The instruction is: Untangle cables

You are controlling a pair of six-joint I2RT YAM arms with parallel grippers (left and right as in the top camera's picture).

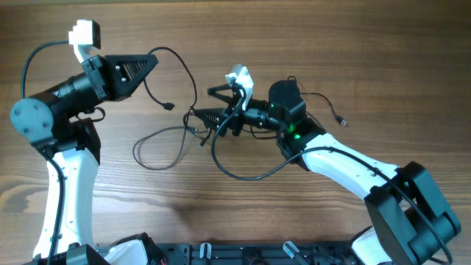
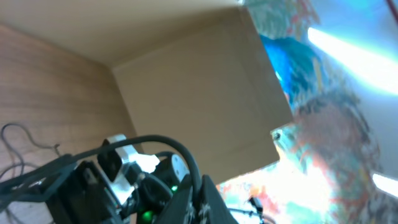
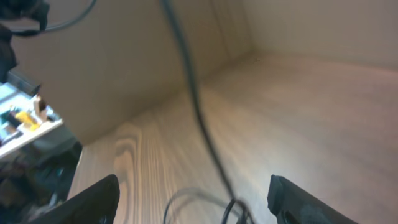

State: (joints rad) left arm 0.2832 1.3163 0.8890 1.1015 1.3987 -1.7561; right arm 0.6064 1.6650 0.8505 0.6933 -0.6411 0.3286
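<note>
**Strand sits in the right gripper's open mouth**

Your right gripper (image 1: 202,103) is the arm to watch. It points left across the surface (image 1: 331,44), and its fingers stand wide apart with nothing clamped. The cables (image 1: 193,126) bunch into a knot just left of and slightly nearer than its tips. That puts the tangle at the mouth of the gripper, not beside or behind it.

In the right wrist view one blurred strand (image 3: 198,118) comes down between the two fingers. It appears to touch neither, though the blur makes that hard to confirm. From overhead that strand arcs from the far left down towards the knot, so its long axis runs roughly far to near across the opening.

Your left gripper (image 1: 151,60) is well apart at far left, closed, and the arcing strand seems to start at its tip. It looks pinched there, but the tip is too small to be sure. A loose plug (image 1: 168,107) lies between the two arms, and slack loops trail left of and nearer than the knot.

The right arm is much the nearer to the knot. Judge the close on whether the strand is truly centred between the fingers.
</note>
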